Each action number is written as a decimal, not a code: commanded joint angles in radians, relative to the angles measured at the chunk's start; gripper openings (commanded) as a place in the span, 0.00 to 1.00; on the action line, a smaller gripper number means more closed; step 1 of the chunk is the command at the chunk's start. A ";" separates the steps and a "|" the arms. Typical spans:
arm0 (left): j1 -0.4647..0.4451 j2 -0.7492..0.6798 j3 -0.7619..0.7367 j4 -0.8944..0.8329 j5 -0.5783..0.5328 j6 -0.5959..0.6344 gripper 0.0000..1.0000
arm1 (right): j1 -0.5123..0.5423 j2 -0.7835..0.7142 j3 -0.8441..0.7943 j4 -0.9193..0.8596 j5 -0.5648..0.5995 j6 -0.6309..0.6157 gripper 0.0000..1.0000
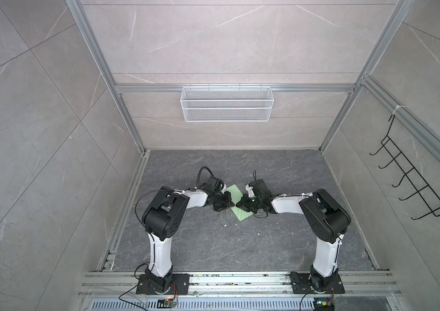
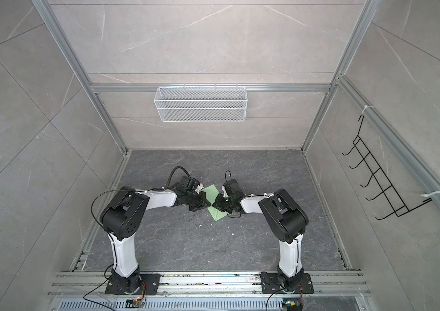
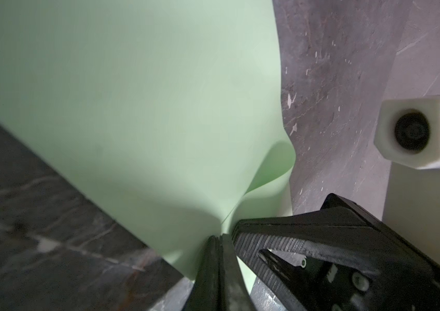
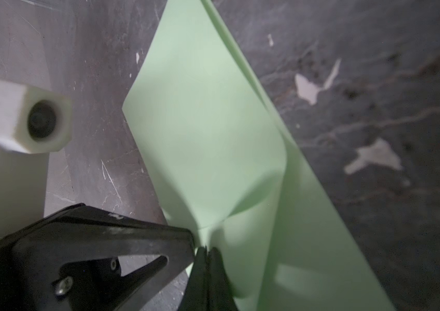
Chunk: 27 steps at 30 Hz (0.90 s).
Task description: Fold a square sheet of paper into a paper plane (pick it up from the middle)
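Pinching the paper (image 1: 236, 195) from both sides, the left gripper (image 3: 217, 239) and right gripper (image 4: 206, 249) are squeezed tight on it. It sits on the grey table (image 1: 267, 242) between them. Move slowly, so it won't rip.

Both top views are bright and even, lit softly from overhead. The pale walls (image 1: 24, 134) glow while the dark tabletop (image 1: 240, 242) stays duller. The straight frame rails (image 1: 102, 67) splay outward towards the edges. Both wrist views are dimmer, grainy and soft. The square sheet of paper (image 3: 132, 107) carries a grey shadow just ahead of the jaws, and the tabletop beyond the jaws looks smeared.
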 commanded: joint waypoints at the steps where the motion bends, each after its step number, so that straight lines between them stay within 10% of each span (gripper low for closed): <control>1: -0.006 0.026 0.017 -0.103 -0.036 0.064 0.00 | -0.010 -0.002 -0.025 -0.053 0.006 -0.021 0.04; 27: -0.006 0.075 0.022 -0.205 -0.167 0.134 0.00 | 0.020 -0.119 -0.163 -0.118 -0.141 -0.160 0.05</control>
